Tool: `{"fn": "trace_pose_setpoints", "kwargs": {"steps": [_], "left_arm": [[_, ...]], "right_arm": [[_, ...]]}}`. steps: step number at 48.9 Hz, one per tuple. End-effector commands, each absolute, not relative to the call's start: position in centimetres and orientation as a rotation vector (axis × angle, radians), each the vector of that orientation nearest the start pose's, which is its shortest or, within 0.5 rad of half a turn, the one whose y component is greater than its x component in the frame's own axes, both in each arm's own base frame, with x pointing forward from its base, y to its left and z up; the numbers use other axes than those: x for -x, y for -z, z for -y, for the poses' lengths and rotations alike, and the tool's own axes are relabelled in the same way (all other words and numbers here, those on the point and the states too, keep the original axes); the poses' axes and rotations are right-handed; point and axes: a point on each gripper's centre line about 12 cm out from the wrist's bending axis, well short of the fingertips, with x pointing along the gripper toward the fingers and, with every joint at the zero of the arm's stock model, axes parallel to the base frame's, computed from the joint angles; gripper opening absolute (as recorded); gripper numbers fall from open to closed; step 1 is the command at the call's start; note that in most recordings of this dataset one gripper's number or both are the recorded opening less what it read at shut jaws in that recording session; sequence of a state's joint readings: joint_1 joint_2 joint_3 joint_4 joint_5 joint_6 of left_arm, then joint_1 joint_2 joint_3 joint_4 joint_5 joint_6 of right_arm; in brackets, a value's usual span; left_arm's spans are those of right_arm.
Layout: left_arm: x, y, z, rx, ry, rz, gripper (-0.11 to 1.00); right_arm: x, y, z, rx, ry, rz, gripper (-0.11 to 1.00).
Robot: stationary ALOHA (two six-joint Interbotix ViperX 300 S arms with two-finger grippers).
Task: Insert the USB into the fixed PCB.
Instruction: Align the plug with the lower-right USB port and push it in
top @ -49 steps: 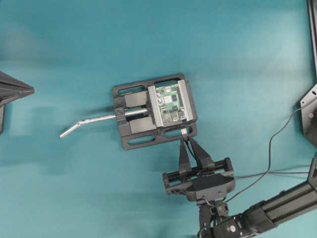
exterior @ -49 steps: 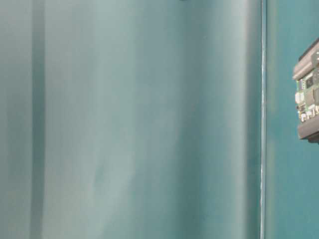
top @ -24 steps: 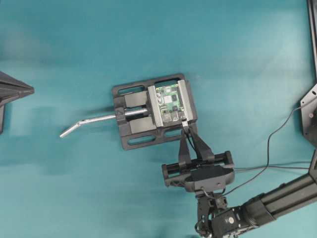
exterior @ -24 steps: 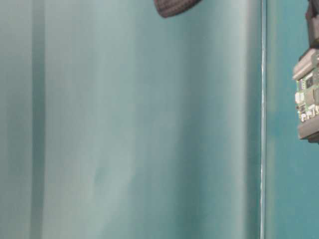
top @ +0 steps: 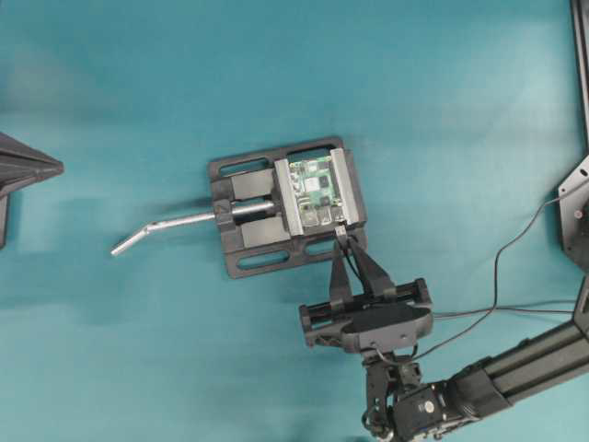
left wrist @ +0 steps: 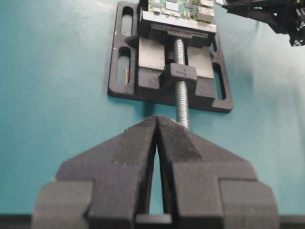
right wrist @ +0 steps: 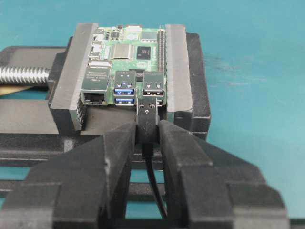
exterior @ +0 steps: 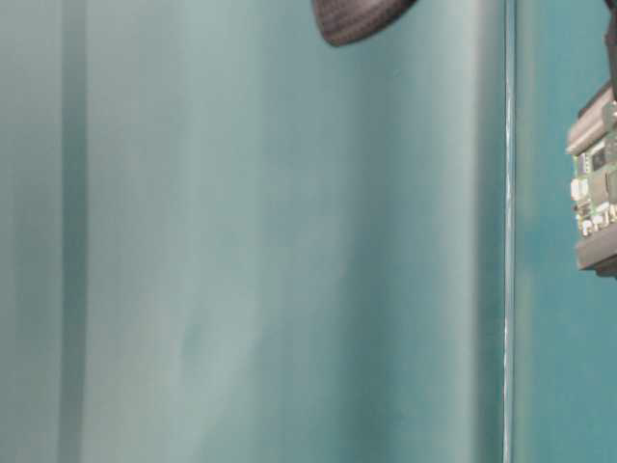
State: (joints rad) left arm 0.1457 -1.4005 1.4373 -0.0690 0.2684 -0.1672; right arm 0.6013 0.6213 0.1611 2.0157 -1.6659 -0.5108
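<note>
Teal tabletop. My right gripper (right wrist: 147, 131) pinches the small black USB plug with silver tip (right wrist: 147, 112); it has crept up to the small green PCB (right wrist: 128, 59) clamped in the black vise (top: 244, 249), tip at a port mouth, not seated. Left gripper (left wrist: 156, 143) pressed together, idle.

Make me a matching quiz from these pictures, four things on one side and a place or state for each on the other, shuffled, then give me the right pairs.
Things:
1. USB plug
2. circuit board
3. left gripper
4. bent handle

Places or states:
A. clamped in the black vise
B. sticking out to the left of the vise in the overhead view
C. pinched in the right gripper, tip at a USB port
D. shut, holding nothing

Pairs: 1-C, 2-A, 3-D, 4-B
</note>
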Motion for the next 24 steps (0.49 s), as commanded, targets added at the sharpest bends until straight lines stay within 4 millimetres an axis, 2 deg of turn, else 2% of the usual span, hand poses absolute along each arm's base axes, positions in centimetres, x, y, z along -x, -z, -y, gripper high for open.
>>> {"fn": "trace_pose_setpoints", "kwargs": {"steps": [1, 24], "left_arm": [[-12.72, -19.53, -1.66, 0.259, -0.162, -0.277, 0.06], [-12.72, -19.53, -1.66, 0.256, -0.161, -0.277, 0.06]], "right_arm": [[-38.53, -11.66, -13.46, -0.385, 1.367, -0.037, 0.21], [-38.73, -11.60, -12.86, -0.385, 1.382, -0.035, 0.21]]}}
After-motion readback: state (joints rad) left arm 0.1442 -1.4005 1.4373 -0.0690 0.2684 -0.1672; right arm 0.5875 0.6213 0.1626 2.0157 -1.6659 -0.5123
